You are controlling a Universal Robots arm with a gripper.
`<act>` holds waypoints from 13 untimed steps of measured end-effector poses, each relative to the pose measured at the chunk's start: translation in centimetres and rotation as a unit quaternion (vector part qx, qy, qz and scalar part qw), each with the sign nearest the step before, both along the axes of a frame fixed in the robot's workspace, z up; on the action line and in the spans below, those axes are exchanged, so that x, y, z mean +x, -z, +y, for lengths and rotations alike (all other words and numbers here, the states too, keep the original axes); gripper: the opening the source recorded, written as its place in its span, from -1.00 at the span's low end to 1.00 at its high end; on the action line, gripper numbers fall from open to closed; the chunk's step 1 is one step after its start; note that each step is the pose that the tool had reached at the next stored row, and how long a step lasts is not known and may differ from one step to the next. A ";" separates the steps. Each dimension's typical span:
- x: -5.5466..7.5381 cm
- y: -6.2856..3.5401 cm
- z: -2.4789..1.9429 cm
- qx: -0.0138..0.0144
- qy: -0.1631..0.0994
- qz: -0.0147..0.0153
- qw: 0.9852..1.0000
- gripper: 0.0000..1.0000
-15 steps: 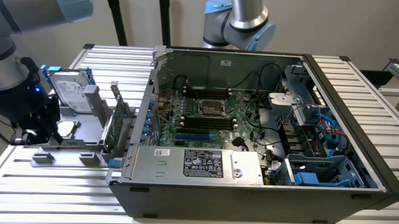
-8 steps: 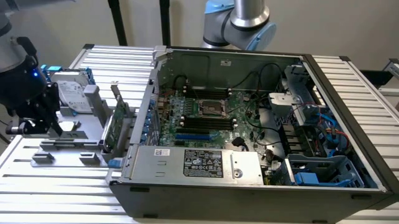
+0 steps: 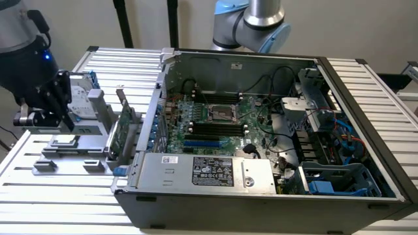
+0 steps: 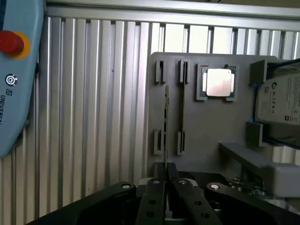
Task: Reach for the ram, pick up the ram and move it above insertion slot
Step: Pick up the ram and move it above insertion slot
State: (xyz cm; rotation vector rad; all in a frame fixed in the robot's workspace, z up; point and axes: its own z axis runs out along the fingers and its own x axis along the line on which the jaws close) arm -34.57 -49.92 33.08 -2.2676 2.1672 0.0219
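- Open computer case (image 3: 274,147) on a slatted metal table (image 3: 58,205).
- Motherboard (image 3: 216,125) inside, CPU socket (image 3: 220,113) near its middle.
- Power supply (image 3: 205,171) along the case's near edge.
- Grey fixture (image 4: 211,131) beside the case, holding a CPU (image 4: 218,83) and a hard drive (image 4: 281,98).
- Teach pendant (image 4: 18,75) with red button (image 4: 10,42).

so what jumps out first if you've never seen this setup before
The open computer case dominates the exterior view, its green motherboard laid bare. On the exterior view's left, the black gripper hangs over a grey parts holder on the slatted table. In the wrist view that holder carries a shiny square processor.
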 end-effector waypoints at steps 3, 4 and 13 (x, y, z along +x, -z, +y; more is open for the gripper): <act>1.4 -1.35 0.00 0.001 0.000 0.001 1.000 -0.73; 1.8 -1.81 0.00 0.001 0.000 0.001 1.000 -0.73; 5.9 -5.71 0.01 0.002 0.000 0.004 1.000 -0.73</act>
